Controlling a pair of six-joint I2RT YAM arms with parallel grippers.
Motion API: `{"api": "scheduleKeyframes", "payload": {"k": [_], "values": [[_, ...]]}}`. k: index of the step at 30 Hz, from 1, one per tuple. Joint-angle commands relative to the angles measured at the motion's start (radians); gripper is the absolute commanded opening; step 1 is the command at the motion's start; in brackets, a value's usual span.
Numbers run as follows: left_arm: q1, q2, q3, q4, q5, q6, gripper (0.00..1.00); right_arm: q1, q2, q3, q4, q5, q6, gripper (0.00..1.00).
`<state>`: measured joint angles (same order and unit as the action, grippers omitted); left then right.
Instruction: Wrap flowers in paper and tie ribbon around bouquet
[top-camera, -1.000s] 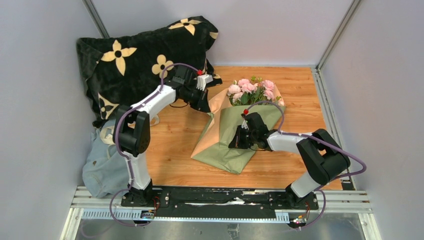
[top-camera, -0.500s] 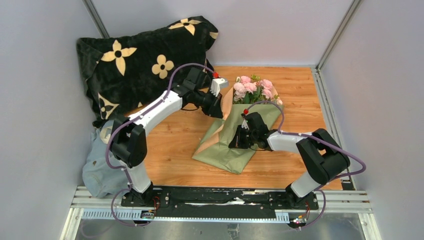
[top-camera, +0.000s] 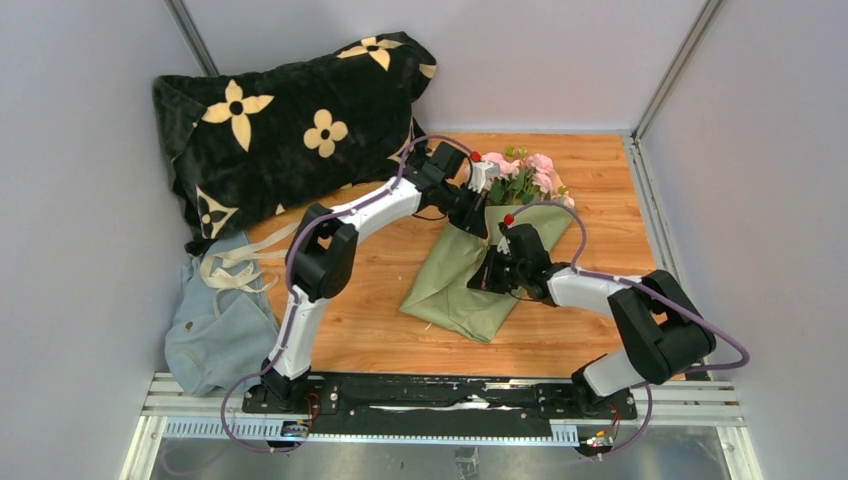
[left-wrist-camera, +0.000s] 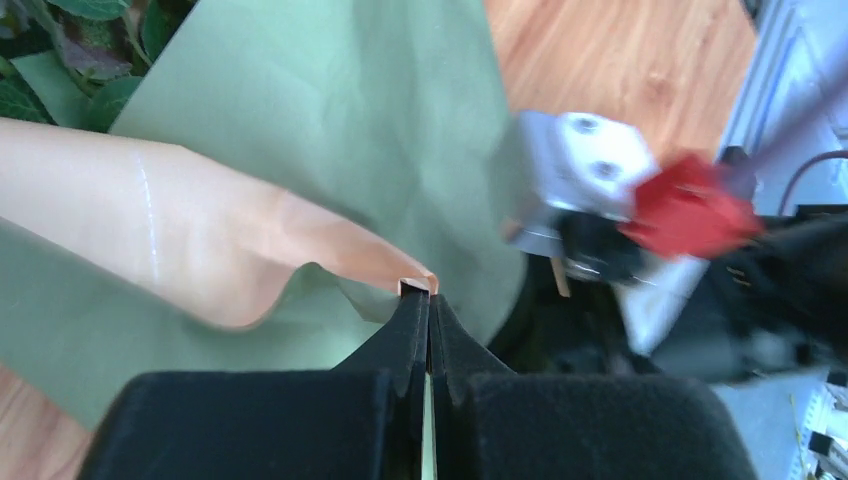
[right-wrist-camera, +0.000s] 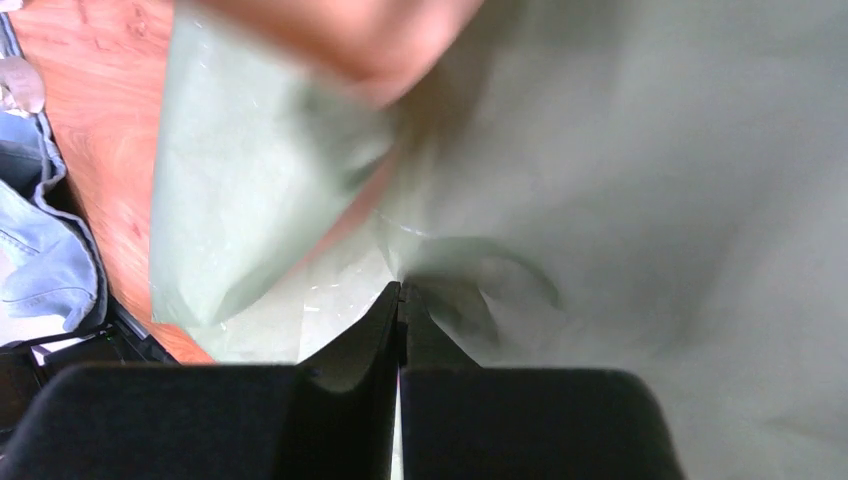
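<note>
The flowers (top-camera: 535, 172), pink blooms with green leaves (left-wrist-camera: 60, 60), stick out of the far end of the bouquet on the wooden table. The olive-green paper (top-camera: 450, 290) wraps around them as a cone pointing to the near left. My left gripper (top-camera: 480, 222) reaches across from the left and is shut on the edge of the tan paper (left-wrist-camera: 180, 230), pinched at its tips (left-wrist-camera: 420, 288). My right gripper (top-camera: 487, 278) sits on the cone's middle, shut on a pucker of green paper (right-wrist-camera: 400, 288). The cream ribbon (top-camera: 240, 270) lies looped at the left.
A black pillow (top-camera: 270, 120) with tan flower prints leans against the back left wall. A pale blue-grey cloth (top-camera: 215, 335) is heaped at the near left under the ribbon. Grey walls close in both sides. Bare wood (top-camera: 360, 320) shows in front of the cone.
My left arm has swung right, pulling the tan paper edge from beside the pillow over onto the green cone. The tan sheet no longer spreads out at the left. The bouquet and right gripper shifted slightly right.
</note>
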<state>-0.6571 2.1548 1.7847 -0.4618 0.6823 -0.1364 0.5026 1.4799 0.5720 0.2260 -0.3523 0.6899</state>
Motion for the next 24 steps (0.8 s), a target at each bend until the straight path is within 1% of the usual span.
{"api": "scheduleKeyframes", "payload": {"k": [1, 5, 10, 11, 13, 15, 16, 18, 20, 24], "values": [[-0.015, 0.092, 0.071, -0.046, -0.057, -0.022, 0.00, -0.013, -0.078, -0.046, -0.005, 0.059, 0.033, 0.01], [-0.015, 0.116, 0.041, -0.038, -0.130, 0.014, 0.00, -0.013, -0.195, -0.068, -0.090, 0.130, 0.048, 0.03], [-0.016, 0.128, 0.026, -0.035, -0.136, 0.023, 0.00, -0.027, -0.335, -0.059, -0.264, 0.158, 0.003, 0.06], [-0.016, 0.127, 0.024, -0.034, -0.134, 0.023, 0.00, -0.030, -0.346, -0.063, -0.269, 0.146, -0.013, 0.06], [-0.016, 0.124, 0.026, -0.028, -0.133, 0.023, 0.00, -0.030, -0.349, -0.072, -0.240, 0.068, -0.048, 0.06], [-0.016, 0.118, 0.034, -0.026, -0.134, 0.023, 0.00, -0.025, -0.308, -0.089, -0.156, -0.054, -0.059, 0.04], [-0.015, 0.117, 0.038, -0.026, -0.136, 0.023, 0.00, -0.017, -0.282, -0.094, -0.132, -0.091, -0.058, 0.02], [-0.015, 0.109, 0.042, -0.025, -0.141, 0.028, 0.00, 0.018, -0.235, -0.097, -0.088, -0.115, -0.053, 0.00], [-0.015, 0.100, 0.040, -0.023, -0.148, 0.032, 0.00, 0.045, -0.196, -0.104, -0.029, -0.127, -0.033, 0.00], [-0.013, 0.097, 0.046, -0.021, -0.151, 0.031, 0.00, 0.063, -0.086, -0.107, 0.049, -0.142, -0.016, 0.00]]}}
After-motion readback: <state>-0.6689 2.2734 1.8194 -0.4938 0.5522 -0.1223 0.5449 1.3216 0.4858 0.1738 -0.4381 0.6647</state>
